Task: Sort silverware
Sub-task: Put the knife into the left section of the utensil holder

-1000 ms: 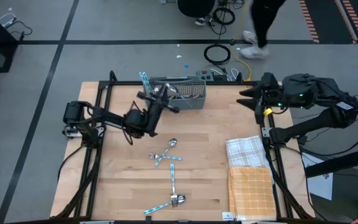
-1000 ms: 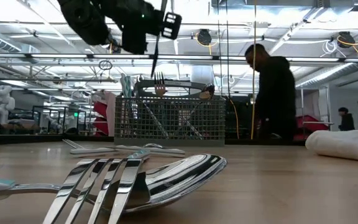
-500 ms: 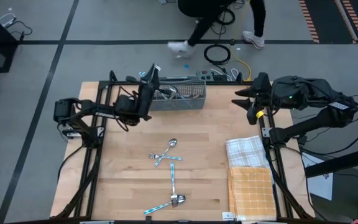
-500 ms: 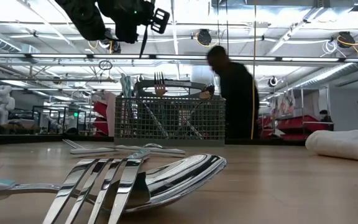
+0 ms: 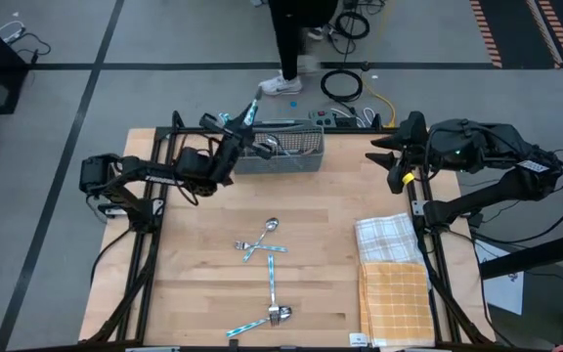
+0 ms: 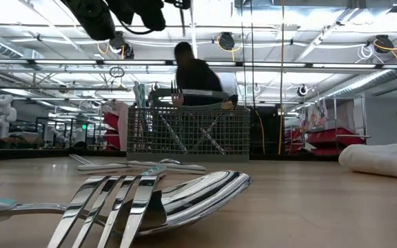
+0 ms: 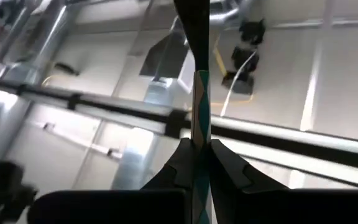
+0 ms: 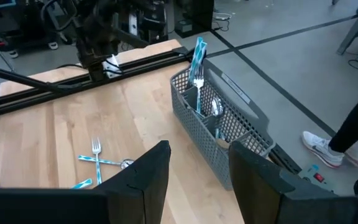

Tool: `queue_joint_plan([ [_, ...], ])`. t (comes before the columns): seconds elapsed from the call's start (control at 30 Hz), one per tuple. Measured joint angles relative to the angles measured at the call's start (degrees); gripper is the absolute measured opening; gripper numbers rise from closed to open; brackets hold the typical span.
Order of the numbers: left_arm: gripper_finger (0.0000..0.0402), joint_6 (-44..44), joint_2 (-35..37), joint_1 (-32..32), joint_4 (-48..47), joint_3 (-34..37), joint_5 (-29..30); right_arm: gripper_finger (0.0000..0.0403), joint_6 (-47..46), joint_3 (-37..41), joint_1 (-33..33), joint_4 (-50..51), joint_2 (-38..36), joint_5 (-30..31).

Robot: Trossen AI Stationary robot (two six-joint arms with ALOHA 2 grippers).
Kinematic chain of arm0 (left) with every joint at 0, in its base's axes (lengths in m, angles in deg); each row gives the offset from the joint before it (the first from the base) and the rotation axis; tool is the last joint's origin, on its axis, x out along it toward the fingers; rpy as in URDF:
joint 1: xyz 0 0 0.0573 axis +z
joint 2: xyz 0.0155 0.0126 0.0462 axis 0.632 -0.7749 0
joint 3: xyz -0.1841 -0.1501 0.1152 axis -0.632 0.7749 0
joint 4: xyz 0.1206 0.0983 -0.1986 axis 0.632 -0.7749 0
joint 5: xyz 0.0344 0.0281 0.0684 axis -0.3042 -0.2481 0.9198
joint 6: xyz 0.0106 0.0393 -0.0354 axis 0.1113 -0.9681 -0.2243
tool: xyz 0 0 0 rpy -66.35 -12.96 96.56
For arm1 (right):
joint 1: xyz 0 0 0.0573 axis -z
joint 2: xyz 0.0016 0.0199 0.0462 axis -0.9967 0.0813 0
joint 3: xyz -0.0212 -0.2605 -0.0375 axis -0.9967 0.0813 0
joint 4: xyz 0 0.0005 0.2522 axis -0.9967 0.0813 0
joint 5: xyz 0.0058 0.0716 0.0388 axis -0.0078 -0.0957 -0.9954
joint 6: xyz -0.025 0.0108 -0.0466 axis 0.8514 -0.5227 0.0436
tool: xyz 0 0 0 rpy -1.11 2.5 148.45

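My left gripper (image 5: 238, 131) hangs above the left end of the grey mesh basket (image 5: 287, 158), shut on a piece of silverware with a light blue striped handle (image 5: 252, 106). The basket stands at the table's far edge, with several blue-handled pieces (image 8: 197, 55) upright in it. More silverware lies loose mid-table: a crossed pair (image 5: 262, 238) and another pair near the front edge (image 5: 262, 320). In the low view a fork and spoon (image 6: 150, 201) lie close in front. My right gripper (image 5: 387, 156) waits open, high over the table's far right. My left gripper pinches the striped handle (image 7: 197, 149) between its two fingers (image 7: 229, 171). The fingers slant upward from the table's left side and lie along the piece. It is lifted clear and sticks out past the fingertips, up and toward the far edge; its far end (image 7: 191, 25) shows dark.
A white checked towel (image 5: 389, 238) and an orange checked one (image 5: 395, 299) lie along the right edge. A person (image 6: 195, 69) walks behind the table's far edge. Bare wood lies between the basket and the loose silverware.
My left gripper has risen over the basket's left end and tipped upward. The held piece, which hung down from the fingers, now points up. The person behind the table has walked from right to left.
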Motion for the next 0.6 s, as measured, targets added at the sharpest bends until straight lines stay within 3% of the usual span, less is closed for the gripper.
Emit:
queue_joint_plan([
  [0.1, 0.0026, 2.0, 0.6, -0.2, -0.8, 0.1, -0.9, 0.0155, 0.0, 0.0, 0.0, 0.0, 0.0, 0.0],
  [0.23, 0.0028, -7.9, 3.4, 0.9, 1.0, 0.4, 1.4, 0.0155, -1.6, 0.0, 0.0, 0.0, 0.0, 0.0],
  [0.4, 0.0029, -13.9, 6.9, -0.8, 0.5, 4.7, 12.3, 0.0155, -3.1, 0.0, 0.0, 0.0, 0.0, 0.0],
  [0.5, 0.003, -11.2, 7.9, -1.1, 0.9, 8.5, 16.4, 0.0155, -3.4, 0.0, 0.0, -0.1, 0.0, 1.0],
  [0.6, 0.003, -6.5, 7.8, -2.5, 0.2, 12.1, 16.7, 0.0155, -3.5, 0.0, 0.0, -0.1, 0.0, 1.3],
])
